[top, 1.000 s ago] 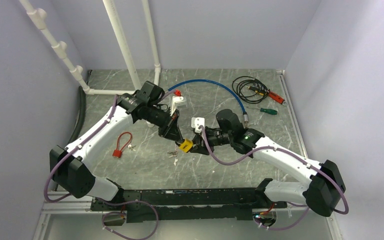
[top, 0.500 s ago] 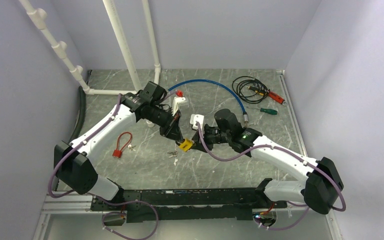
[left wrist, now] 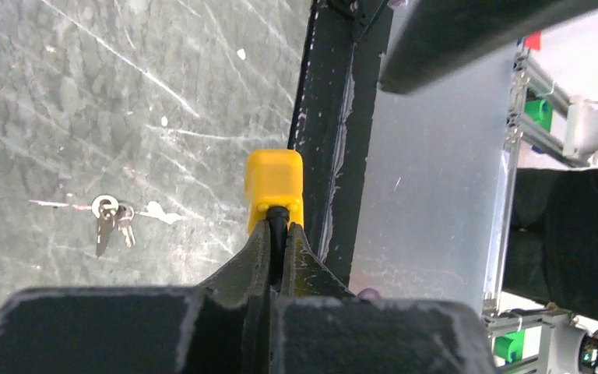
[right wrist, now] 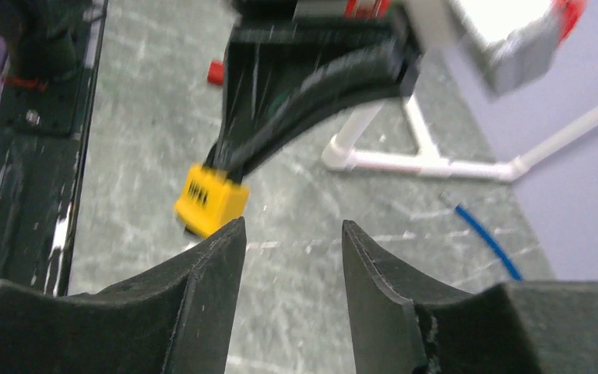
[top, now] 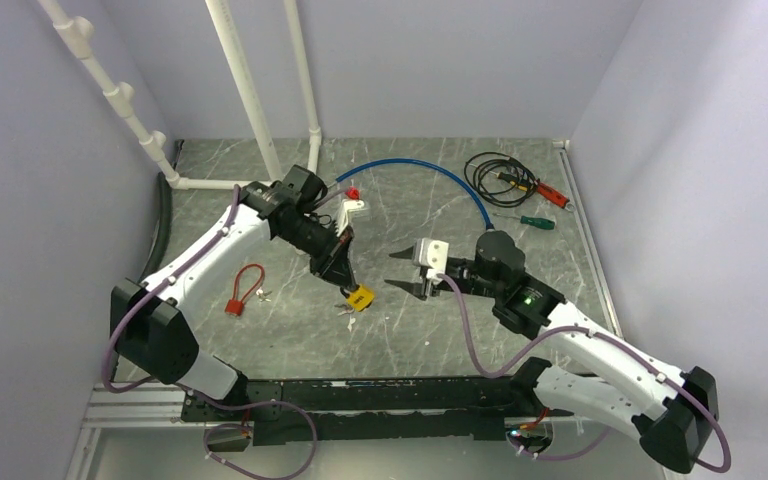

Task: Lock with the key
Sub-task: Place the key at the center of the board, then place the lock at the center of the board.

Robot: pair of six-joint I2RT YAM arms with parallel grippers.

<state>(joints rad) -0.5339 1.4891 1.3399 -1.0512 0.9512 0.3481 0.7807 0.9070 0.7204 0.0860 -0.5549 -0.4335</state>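
My left gripper (top: 346,279) is shut on the black shackle of a yellow padlock (top: 361,297) and holds it well above the table. The left wrist view shows the lock body (left wrist: 274,187) sticking out past my closed gripper (left wrist: 279,231). A small bunch of keys (top: 345,307) lies on the table below the lock and shows in the left wrist view (left wrist: 111,218). My right gripper (top: 392,270) is open and empty, a short way right of the lock. In the right wrist view (right wrist: 292,226) the lock (right wrist: 210,199) hangs ahead to the left.
A red padlock with a red cable loop (top: 243,290) lies at the left. White pipes (top: 250,110) stand behind. A blue hose (top: 440,172), a black cable coil (top: 495,172) and a green screwdriver (top: 537,221) lie at the back right.
My right gripper has moved up, away from the yellow padlock, and now stands open. My left gripper has shifted slightly left and down with the lock.
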